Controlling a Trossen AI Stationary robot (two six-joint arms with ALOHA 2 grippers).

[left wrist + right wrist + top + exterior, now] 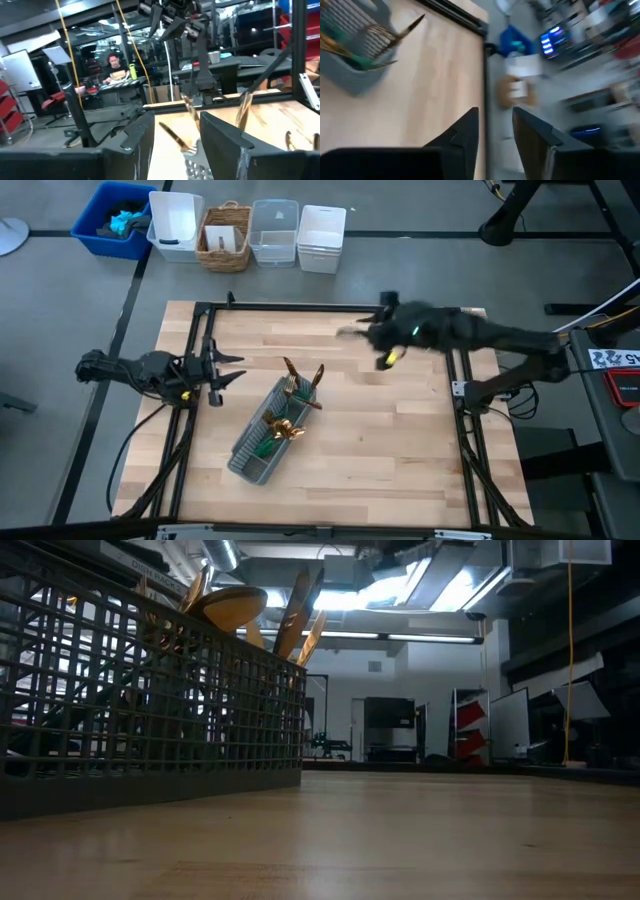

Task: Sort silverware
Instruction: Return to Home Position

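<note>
The silverware, gold heads on green handles, stands and leans in a grey mesh caddy (262, 438) at the table's middle. One cluster (301, 384) is at the caddy's far end and one (284, 429) is mid-caddy. The low view shows gold heads (232, 606) poking above the caddy's wall (150, 720). My left gripper (228, 371) stands open at the table's left side, pointing at the caddy, with nothing between its fingers (141, 137). My right gripper (495, 132) hovers open and empty, high over the far right part of the table (352, 333).
Beyond the table's far edge stand a blue bin (113, 220), white tubs (175, 225) (321, 238), a wicker basket (225, 238) and a clear tub (275, 232). A black frame rail (300, 307) borders the table. A person (116, 65) sits far off.
</note>
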